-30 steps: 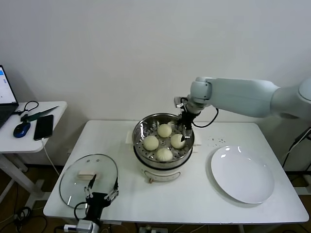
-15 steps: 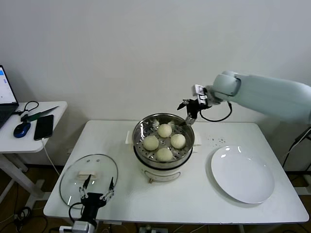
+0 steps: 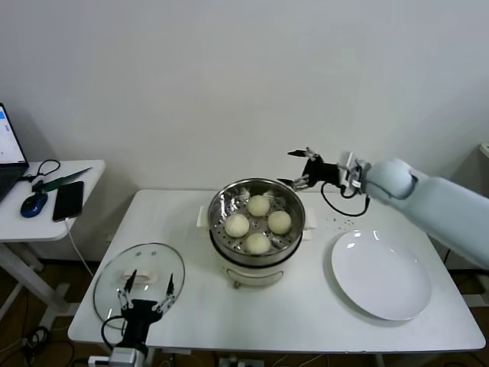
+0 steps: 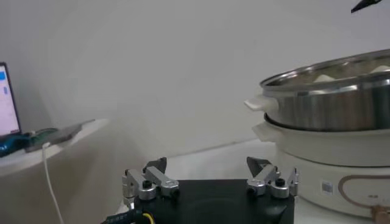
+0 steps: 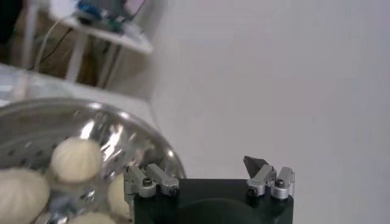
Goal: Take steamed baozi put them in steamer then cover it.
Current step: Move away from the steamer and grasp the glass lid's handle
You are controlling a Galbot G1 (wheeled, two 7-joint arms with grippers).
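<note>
- Sitting in the steamer point(image 3: 257, 229), mid table: 4 baozi point(image 3: 258, 205).
- Right gripper point(image 3: 299, 168) spread wide, holding nothing, up by steamer's far rim.
- Left gripper point(image 3: 145, 290) spread wide, empty, over the cover point(image 3: 139, 281) at front-left.

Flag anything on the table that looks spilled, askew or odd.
Only a scatter of small dark specks on the table, between the steamer and the white plate, like crumbs. Nothing else stands out.
</note>
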